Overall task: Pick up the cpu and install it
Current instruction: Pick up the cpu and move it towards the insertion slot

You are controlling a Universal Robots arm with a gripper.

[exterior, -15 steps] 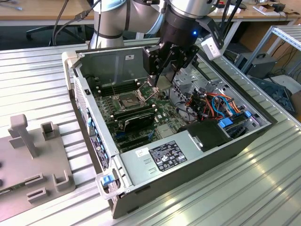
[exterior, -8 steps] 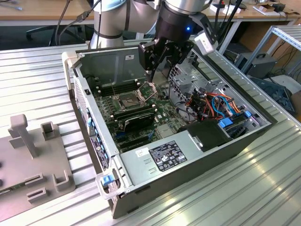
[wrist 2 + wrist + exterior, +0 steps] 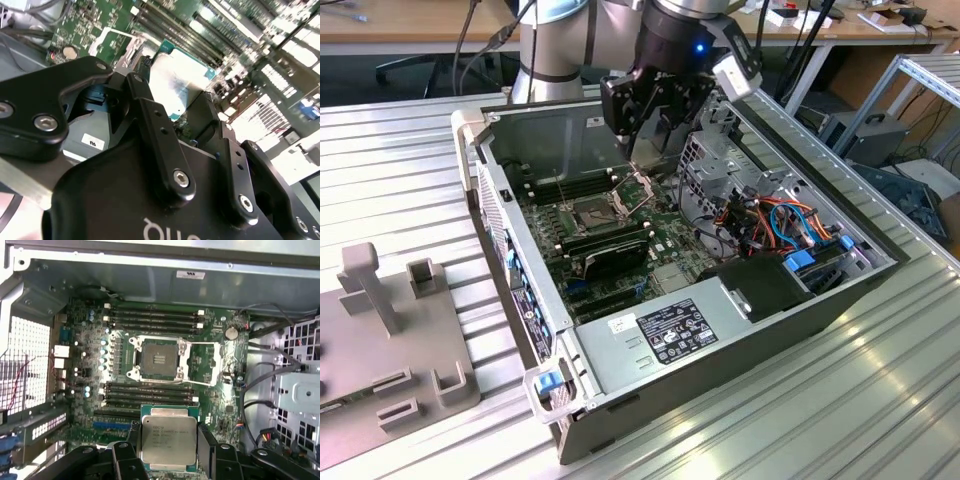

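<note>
The cpu (image 3: pixel 169 440), a flat square chip with a silver-grey top, sits between my gripper's (image 3: pixel 170 436) two black fingers (image 3: pixel 206 442), which are shut on its edges. The second wrist view shows the same cpu (image 3: pixel 177 80) held at the fingertips (image 3: pixel 150 112), above the green motherboard. The dark square socket (image 3: pixel 155 360) lies bare on the motherboard, apart from the chip, with its shiny retention frame (image 3: pixel 202 362) swung open beside it. In the exterior view my gripper (image 3: pixel 645 155) hangs inside the open computer case, just above and behind the socket (image 3: pixel 592 212).
Memory slots (image 3: pixel 150 317) run on both sides of the socket. A drive cage (image 3: pixel 720 150) and bundled coloured cables (image 3: pixel 770 220) fill the case at the exterior view's right. The power supply (image 3: pixel 670 335) lies at the front. A grey fixture (image 3: pixel 380 330) stands outside the case.
</note>
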